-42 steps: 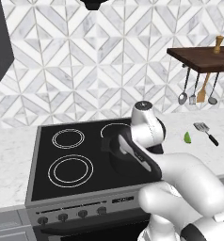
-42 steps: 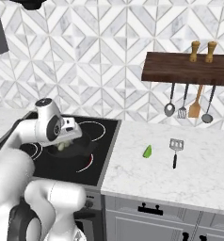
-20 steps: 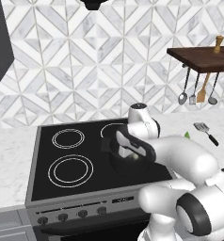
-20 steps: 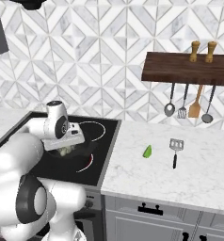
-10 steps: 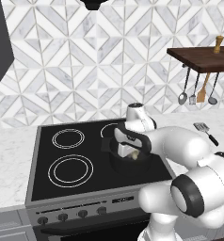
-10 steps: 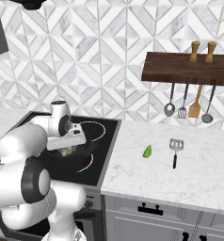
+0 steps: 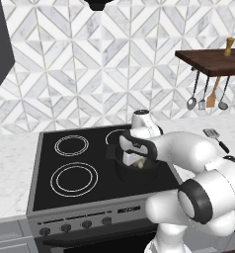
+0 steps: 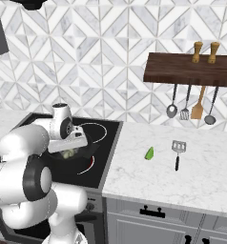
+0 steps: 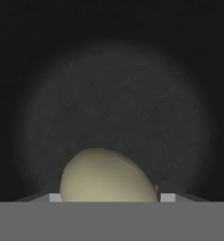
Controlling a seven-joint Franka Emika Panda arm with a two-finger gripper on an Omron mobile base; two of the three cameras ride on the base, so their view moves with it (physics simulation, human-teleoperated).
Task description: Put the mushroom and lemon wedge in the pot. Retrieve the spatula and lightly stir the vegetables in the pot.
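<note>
The robot's two-finger gripper [image 7: 139, 161] hangs low over the round, squat black pot [image 7: 124, 170] on the stove, with the pale, rounded beige mushroom [image 9: 108, 179] between its partly spread fingers; whether the fingers grip it or have just let go, I cannot tell. In the hand view the mushroom sits over the pot's dark floor, so the sound move is to open fully and lift straight up, clear of the rim. The tiny green lemon wedge [image 8: 149, 153] lies on the marble counter, near the slotted silver-grey spatula [image 8: 178, 151] with the black handle.
</note>
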